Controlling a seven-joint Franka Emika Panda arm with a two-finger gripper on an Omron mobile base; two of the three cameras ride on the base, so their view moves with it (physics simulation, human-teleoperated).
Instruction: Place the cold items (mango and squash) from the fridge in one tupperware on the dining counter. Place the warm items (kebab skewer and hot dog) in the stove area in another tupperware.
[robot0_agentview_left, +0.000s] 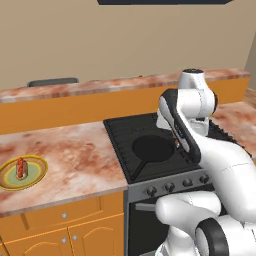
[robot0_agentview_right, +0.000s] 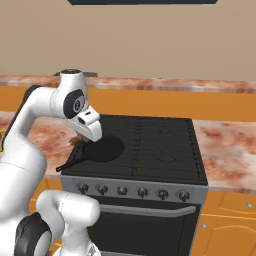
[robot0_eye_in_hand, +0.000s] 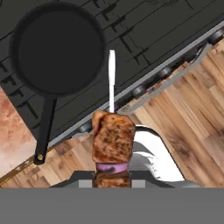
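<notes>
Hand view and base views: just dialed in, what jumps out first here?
In the hand view, the kebab skewer stands out: the gripper is shut on it, a browned meat chunk and its pale stick raised above the stove's front edge, beside the black frying pan. In the left base view, a hot dog sits on a yellow-rimmed plate on the counter left of the stove.

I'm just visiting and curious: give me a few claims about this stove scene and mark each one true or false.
1. The gripper holds the kebab skewer. True.
2. The frying pan has food in it. False: it is empty.
3. The hot dog lies on a round plate on the counter left of the stove. True.
4. The skewer lies in a dark grey tray. False: it is held in the air above the stove's front edge.
</notes>
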